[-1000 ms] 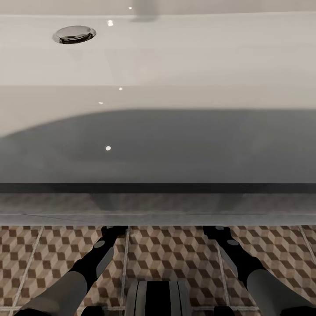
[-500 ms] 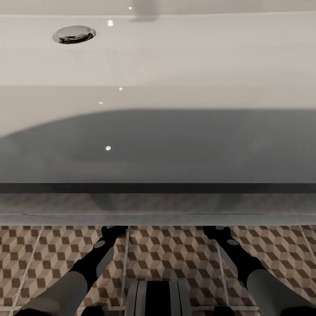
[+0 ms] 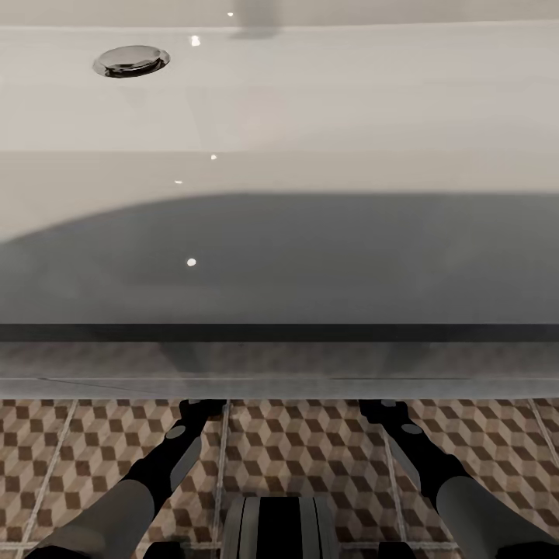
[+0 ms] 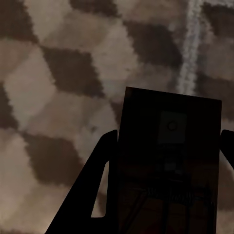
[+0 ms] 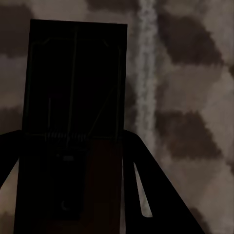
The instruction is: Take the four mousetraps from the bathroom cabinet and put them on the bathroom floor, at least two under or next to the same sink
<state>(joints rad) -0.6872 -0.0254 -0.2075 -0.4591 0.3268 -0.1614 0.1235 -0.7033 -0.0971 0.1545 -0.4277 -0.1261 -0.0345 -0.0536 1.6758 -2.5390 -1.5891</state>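
Note:
The white bathroom sink (image 3: pixel 326 101) spans the head view, its grey-shaded front panel (image 3: pixel 310 264) facing me. Both arms reach down under its lower edge, over the cube-patterned bathroom floor (image 3: pixel 303 450). In the left wrist view my left gripper (image 4: pixel 168 136) is shut on a dark, flat mousetrap (image 4: pixel 170 165), held close above the tiles. In the right wrist view my right gripper (image 5: pixel 70 139) is likewise shut on a second mousetrap (image 5: pixel 73 87), beside a pale grout line (image 5: pixel 145 73). The cabinet is out of view.
A chrome drain (image 3: pixel 130 60) sits in the basin at the far left. The sink's lower edge (image 3: pixel 279 384) hangs over both wrists, and my left arm (image 3: pixel 167 458) and right arm (image 3: pixel 423 458) flank my own trunk (image 3: pixel 279 528).

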